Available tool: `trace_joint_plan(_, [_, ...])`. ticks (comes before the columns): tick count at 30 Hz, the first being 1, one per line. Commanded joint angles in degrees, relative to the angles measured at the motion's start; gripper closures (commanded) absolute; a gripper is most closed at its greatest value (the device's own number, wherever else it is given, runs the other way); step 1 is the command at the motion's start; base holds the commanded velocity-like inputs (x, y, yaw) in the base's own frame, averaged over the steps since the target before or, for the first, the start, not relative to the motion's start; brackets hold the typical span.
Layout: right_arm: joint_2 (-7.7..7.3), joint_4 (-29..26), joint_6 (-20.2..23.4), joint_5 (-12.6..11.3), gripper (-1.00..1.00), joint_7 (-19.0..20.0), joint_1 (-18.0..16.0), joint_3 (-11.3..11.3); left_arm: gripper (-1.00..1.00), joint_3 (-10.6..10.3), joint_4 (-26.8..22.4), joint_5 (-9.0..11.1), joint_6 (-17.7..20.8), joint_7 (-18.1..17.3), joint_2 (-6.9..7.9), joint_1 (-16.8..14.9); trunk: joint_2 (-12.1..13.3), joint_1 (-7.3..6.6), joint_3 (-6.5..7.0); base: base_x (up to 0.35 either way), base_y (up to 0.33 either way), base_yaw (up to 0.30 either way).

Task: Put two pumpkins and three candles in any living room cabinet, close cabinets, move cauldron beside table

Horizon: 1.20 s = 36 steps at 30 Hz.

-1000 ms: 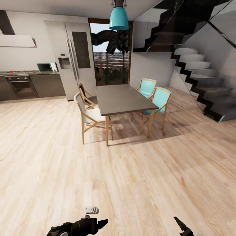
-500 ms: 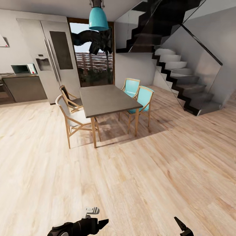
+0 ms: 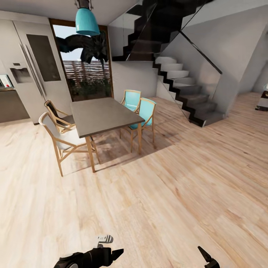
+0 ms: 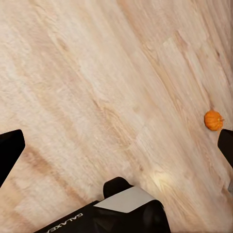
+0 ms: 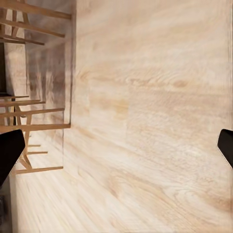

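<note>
Both arms are hanging low and tucked for travel, the left pincer (image 4: 116, 141) and right pincer (image 5: 116, 145) spread wide and gripping nothing, while a small bright orange ribbed pumpkin (image 4: 213, 120) is lying on the pale wood-plank floor (image 4: 97, 73) just beside one left fingertip.

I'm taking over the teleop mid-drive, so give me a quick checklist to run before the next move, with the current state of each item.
1. Left gripper empty and open: ok, fingers spread over bare floor.
2. Right gripper empty and open: ok.
3. A pumpkin located: ok, lying alone on the wooden floor in the left wrist view.
4. Path ahead free: ok; dining table and chairs stand off to the left, staircase beyond.
5. Cabinet, candles, cauldron located: cannot tell.
6. Pumpkin within reach: cannot tell.
</note>
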Motion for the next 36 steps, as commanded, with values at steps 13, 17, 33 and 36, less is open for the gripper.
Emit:
trace_joint_plan(13, [-0.01, 0.0, 0.6, -0.6, -1.0, 0.2, 0.0, 0.0, -1.0, -0.1, 0.0, 0.5, 0.2, 0.0, 0.05, 0.0, 0.0, 0.0, 0.29, 0.0, 0.0, -0.295])
trace_joint_plan(17, [-0.02, 0.0, 0.6, -0.6, -1.0, 0.2, 0.0, 0.0, -1.0, -0.1, 0.0, 0.5, 0.2, 0.0, 0.05, 0.0, 0.0, 0.0, 0.39, 0.0, 0.0, -0.295])
trace_joint_plan(33, [-0.01, 0.0, 0.6, -0.6, -1.0, 0.2, 0.0, 0.0, -1.0, -0.1, 0.0, 0.5, 0.2, 0.0, -0.03, 0.0, 0.0, 0.0, 0.81, 0.0, 0.0, -0.295])
trace_joint_plan(36, [-0.03, 0.0, 0.6, -0.6, -1.0, 0.2, 0.0, 0.0, -1.0, -0.1, 0.0, 0.5, 0.2, 0.0, -0.1, 0.0, 0.0, 0.0, 0.89, 0.0, 0.0, -0.295])
